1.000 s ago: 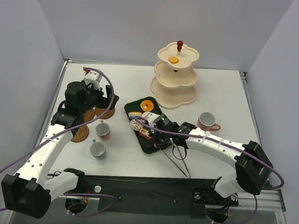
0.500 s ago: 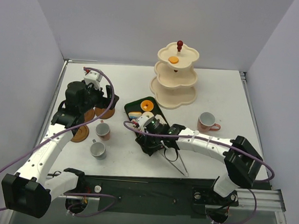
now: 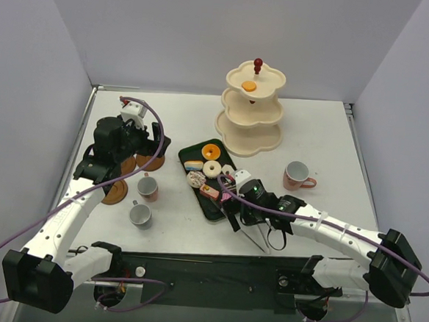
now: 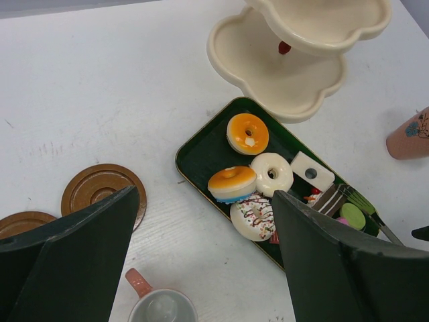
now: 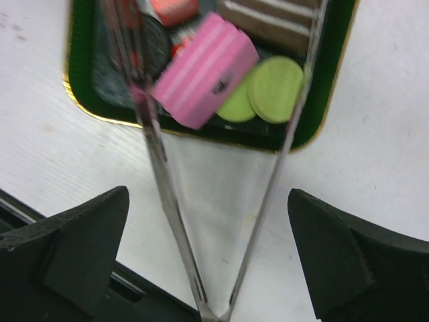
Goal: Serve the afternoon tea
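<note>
Saucers point(image 4: 94, 191) lie left of the tray point(image 4: 201, 157), beneath the left gripper point(image 4: 204, 194), spread and empty. Sweets point(image 4: 271, 173) crowd the tray: likely light, hard, slick, best pinched across their sides. At the tray's near-right end the right gripper point(image 5: 208, 194) gapes astride the tongs point(image 5: 167, 201).

No text, label, brand, number or sign can be read in any of the views. A small dark printed pattern is seen on the side of the pink cup point(image 4: 410, 134), but it is too blurred for any letters to be made out.
</note>
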Available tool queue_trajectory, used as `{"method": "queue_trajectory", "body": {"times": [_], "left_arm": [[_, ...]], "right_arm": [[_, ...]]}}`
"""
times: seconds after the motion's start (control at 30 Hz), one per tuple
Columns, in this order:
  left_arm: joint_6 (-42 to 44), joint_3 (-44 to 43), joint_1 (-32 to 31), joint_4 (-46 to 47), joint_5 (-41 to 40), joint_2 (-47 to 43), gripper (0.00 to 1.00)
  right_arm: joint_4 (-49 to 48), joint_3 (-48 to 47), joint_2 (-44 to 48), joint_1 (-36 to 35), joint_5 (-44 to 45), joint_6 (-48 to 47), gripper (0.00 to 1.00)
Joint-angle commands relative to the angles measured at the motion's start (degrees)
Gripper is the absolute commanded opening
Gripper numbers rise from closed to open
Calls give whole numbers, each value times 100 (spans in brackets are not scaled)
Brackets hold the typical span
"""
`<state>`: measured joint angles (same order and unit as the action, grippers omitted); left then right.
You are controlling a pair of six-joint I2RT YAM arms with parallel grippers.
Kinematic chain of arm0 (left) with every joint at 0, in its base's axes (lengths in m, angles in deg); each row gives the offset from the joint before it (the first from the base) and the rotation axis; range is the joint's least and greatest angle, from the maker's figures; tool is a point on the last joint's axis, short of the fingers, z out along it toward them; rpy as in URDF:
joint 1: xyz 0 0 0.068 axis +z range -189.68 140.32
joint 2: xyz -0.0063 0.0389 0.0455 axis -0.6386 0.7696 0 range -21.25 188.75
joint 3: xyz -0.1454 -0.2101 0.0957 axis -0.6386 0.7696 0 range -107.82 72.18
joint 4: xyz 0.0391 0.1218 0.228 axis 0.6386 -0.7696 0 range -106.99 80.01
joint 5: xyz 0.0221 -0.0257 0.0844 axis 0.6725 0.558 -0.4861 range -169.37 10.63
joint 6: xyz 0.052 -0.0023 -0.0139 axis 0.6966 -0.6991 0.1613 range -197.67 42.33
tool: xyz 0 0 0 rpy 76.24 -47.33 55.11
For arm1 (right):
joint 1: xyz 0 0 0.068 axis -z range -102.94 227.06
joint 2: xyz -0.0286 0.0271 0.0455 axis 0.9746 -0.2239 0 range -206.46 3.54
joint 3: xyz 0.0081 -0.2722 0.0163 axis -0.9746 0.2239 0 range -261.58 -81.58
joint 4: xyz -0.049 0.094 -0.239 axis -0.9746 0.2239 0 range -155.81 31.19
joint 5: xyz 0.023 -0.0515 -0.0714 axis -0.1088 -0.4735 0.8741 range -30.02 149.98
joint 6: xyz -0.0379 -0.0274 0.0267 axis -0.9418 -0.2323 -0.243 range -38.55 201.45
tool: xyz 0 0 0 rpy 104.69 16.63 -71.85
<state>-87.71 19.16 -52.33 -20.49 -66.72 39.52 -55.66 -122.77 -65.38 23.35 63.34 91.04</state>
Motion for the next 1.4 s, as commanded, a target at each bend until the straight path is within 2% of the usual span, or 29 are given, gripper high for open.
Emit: {"method": "queue_trajectory", "body": {"times": [0.0,0.17,0.4,0.87,0.93,0.97,1.07,1.17,1.3,1.37], "left_arm": [[-15,-236,25,127,54,-48,92],[-15,-218,25,136,45,-57,92],[-6,-218,16,136,27,-66,92],[20,-244,25,92,10,-4,94],[29,-236,25,92,1,-4,94],[29,-244,25,92,1,-4,94],[29,-227,16,101,-8,-22,94],[38,-218,25,118,-8,-22,94],[29,-218,16,119,-8,-4,94],[29,-218,25,119,-8,-4,94]], "right_arm": [[101,409,221,317,96,421,100],[-75,559,354,502,-186,448,100],[-233,630,55,485,-590,474,98],[-127,392,-762,89,33,729,94],[-93,357,-842,72,77,808,91],[-75,331,-903,72,95,843,85],[-5,261,-991,54,113,870,77],[74,225,-1018,10,174,913,65],[583,-38,-895,-77,288,1071,56],[891,-196,-754,-130,385,1142,55]]}}
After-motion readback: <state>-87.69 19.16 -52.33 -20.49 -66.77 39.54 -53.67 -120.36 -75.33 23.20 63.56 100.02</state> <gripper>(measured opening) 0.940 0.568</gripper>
